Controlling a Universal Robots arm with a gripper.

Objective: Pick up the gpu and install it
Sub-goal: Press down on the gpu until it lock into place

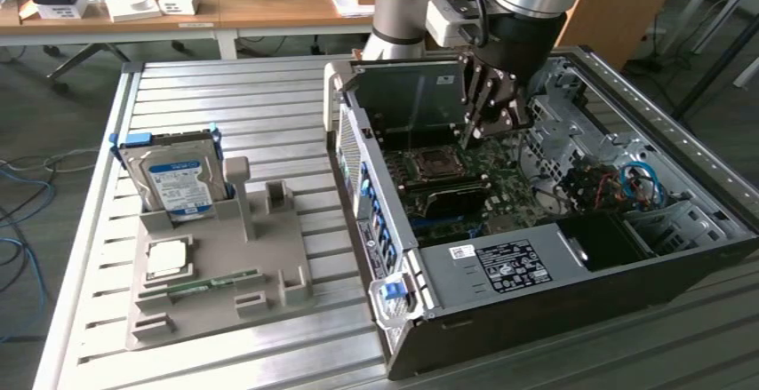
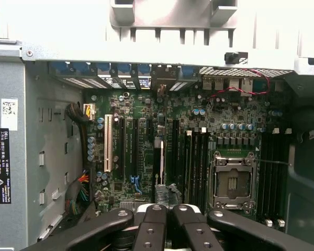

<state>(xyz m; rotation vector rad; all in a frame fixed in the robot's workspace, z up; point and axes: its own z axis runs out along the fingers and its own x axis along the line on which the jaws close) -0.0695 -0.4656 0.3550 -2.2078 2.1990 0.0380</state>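
Observation:
The gpu (image 2: 160,162) is a thin dark card seen edge-on, standing in a slot of the motherboard (image 2: 146,120) inside the open computer case (image 1: 534,266). My gripper (image 2: 168,210) hangs just above it, its black fingers (image 2: 156,219) pressed together with nothing between them. In the exterior view the gripper (image 1: 496,125) reaches down into the case over the motherboard, near the CPU socket (image 1: 433,163). Whether the fingertips touch the card's top edge I cannot tell.
On the exterior view's left, a grey holder (image 1: 213,266) carries a blue-framed hard drive (image 1: 176,177), a CPU chip (image 1: 166,257) and a green memory stick (image 1: 213,282). Cables (image 1: 628,181) and metal bays crowd the case's far side. Desks stand behind.

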